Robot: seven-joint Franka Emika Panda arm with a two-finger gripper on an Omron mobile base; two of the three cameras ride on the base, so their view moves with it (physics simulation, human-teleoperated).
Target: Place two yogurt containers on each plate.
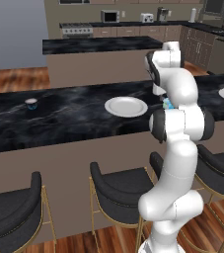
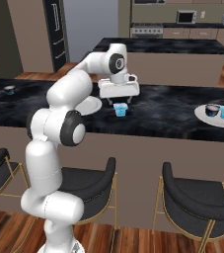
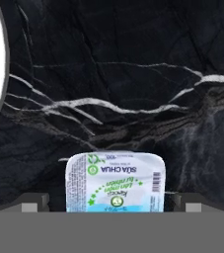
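Hanging right over the blue cup (image 2: 121, 109), the claw (image 2: 119, 97) stands wide and holds nothing. The cup sits on the dark surface (image 2: 172, 111), straight below, between the two fingers. The empty plate (image 1: 126, 106) lies just to its left. I think the claw must go straight down.

A: What holds everything?

B: A long black counter (image 2: 172, 116) with thin white lines in it.

A: What sits on it?

B: A bare white plate (image 1: 126, 106) near the middle. Just beside it stands a light blue yogurt cup (image 2: 121, 109), right on the counter. Far off at one end sits a dark cup (image 1: 31, 104). At the other end, a second plate (image 2: 202, 116) carries a dark cup and a blue one.
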